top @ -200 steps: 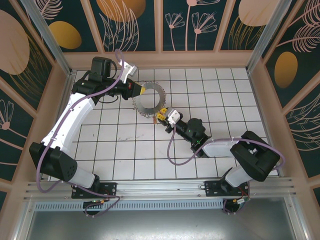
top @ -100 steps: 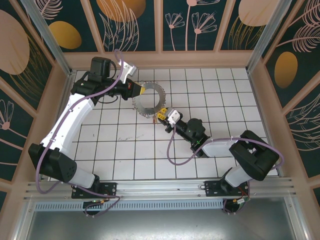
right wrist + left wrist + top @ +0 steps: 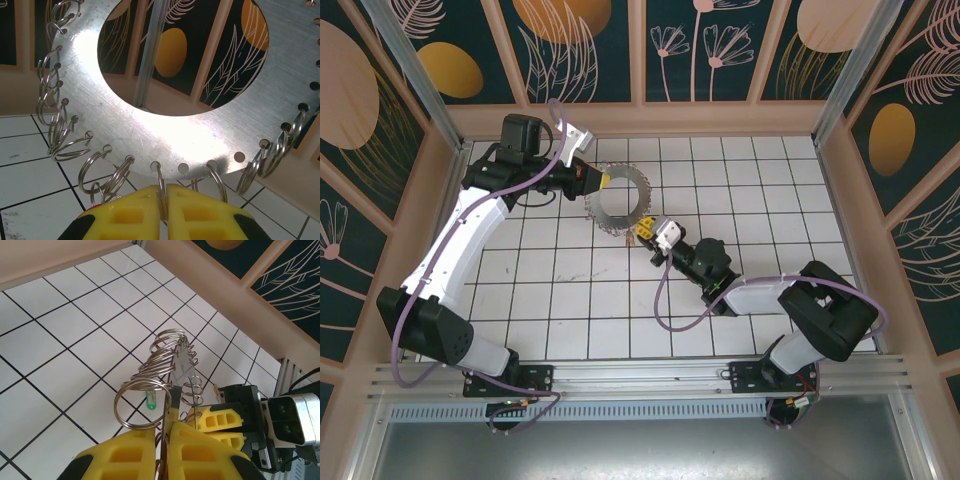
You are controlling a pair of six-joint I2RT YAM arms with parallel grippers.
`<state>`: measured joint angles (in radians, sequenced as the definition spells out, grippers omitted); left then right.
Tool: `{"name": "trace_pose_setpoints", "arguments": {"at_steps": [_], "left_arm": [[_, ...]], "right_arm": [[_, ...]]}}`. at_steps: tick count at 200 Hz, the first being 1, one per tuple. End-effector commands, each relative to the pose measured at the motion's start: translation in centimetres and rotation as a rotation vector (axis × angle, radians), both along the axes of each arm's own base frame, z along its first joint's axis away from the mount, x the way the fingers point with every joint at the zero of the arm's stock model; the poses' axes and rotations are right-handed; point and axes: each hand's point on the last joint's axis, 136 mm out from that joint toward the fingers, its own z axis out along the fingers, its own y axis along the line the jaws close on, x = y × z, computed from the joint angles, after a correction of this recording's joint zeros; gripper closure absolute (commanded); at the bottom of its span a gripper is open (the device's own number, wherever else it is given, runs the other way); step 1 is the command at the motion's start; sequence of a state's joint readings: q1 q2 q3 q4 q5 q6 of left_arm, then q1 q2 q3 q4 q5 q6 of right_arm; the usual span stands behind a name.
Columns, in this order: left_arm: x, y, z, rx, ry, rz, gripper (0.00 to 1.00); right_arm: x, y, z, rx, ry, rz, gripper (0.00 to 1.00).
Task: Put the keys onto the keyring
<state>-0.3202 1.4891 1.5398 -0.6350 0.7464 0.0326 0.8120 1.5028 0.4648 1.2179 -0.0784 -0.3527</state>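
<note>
Two arms rise from the near edge of the table (image 3: 570, 290), and between their tips sits one keyring (image 3: 610, 215), a flat silvery disc with a large hole and small split rings fringing its rim. Nearest, the right gripper (image 3: 642, 230) meets the disc's near-right edge. In its wrist view the two yellow fingers (image 3: 125, 215) are pressed together on a single split ring (image 3: 160, 182) at the bottom of the rim. More than a dozen other rings hang along either side, too overlapped to count exactly. Beyond, the left gripper (image 3: 603, 181) takes the far-left edge, its two fingers (image 3: 125, 455) clamped narrowly on the disc, seen edge-on. One green key (image 3: 150, 401) hangs from the rings
</note>
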Motion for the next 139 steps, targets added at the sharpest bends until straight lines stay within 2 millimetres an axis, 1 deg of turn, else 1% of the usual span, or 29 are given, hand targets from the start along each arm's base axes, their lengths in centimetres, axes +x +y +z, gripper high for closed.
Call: {"name": "trace_pose_setpoints", "arguments": {"at_steps": [1,6,33,67,101,139], "left_arm": [[-0.5,0.0,1.9,-0.033,-0.053,0.005,1.0],[-0.4,0.1,1.9,-0.033,-0.054,0.008,1.0],[-0.1,0.2,1.5,-0.028,-0.054,0.031,1.0],[0.7,0.6,0.0,-0.017,-0.028,0.084,1.0],[1.4,0.7,-1.3,-0.047,0.009,0.143,1.0],[2.0,1.2,-3.5,-0.051,0.08,0.202,1.0]], "right_arm": [[-0.4,-0.1,0.6,0.038,-0.011,0.001,0.94],[-0.4,0.0,0.6,0.036,-0.011,0.001,0.96],[-0.4,0.0,0.8,0.035,-0.006,0.001,0.99],[-0.4,-0.2,1.3,0.044,0.008,-0.002,1.0],[-0.5,-0.2,1.7,0.057,0.028,0.011,1.0],[-0.5,-0.5,2.4,0.076,0.059,0.04,1.0]]}}
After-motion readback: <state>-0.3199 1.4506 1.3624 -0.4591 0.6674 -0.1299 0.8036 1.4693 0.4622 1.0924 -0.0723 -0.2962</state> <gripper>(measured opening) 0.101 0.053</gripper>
